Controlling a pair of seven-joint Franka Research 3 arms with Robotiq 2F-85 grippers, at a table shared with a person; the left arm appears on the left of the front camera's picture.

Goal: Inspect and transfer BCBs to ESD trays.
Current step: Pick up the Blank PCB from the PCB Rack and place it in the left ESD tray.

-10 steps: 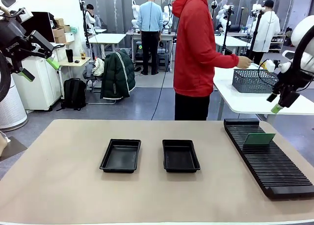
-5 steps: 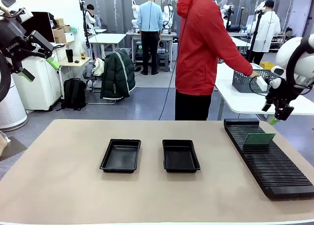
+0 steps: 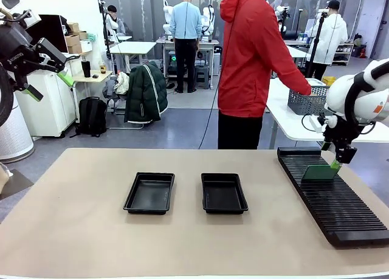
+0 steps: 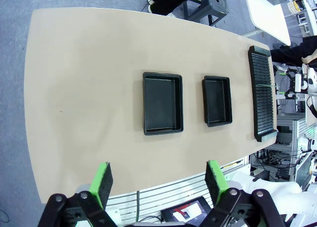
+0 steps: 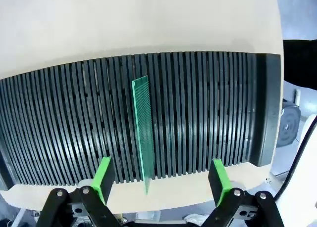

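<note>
Jaws apart: left gripper (image 4: 158, 170) and right gripper (image 5: 159, 163). One BCB (image 3: 321, 172) in rack (image 3: 343, 209) (frame right). ESD trays (image 3: 150, 192) empty; transfer pending.

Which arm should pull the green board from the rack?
Right. The right tool, open, hangs over the board standing in the rack; the left tool, also open, sits high at the opposite side.

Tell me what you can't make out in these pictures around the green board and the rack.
- The board: its face is edge-on in the right wrist view and too small in the front view.
- The rack: its right corner is cut off by the front view's edge.
- The basket: its contents sit behind the mesh wall in the front view, too far off.
</note>
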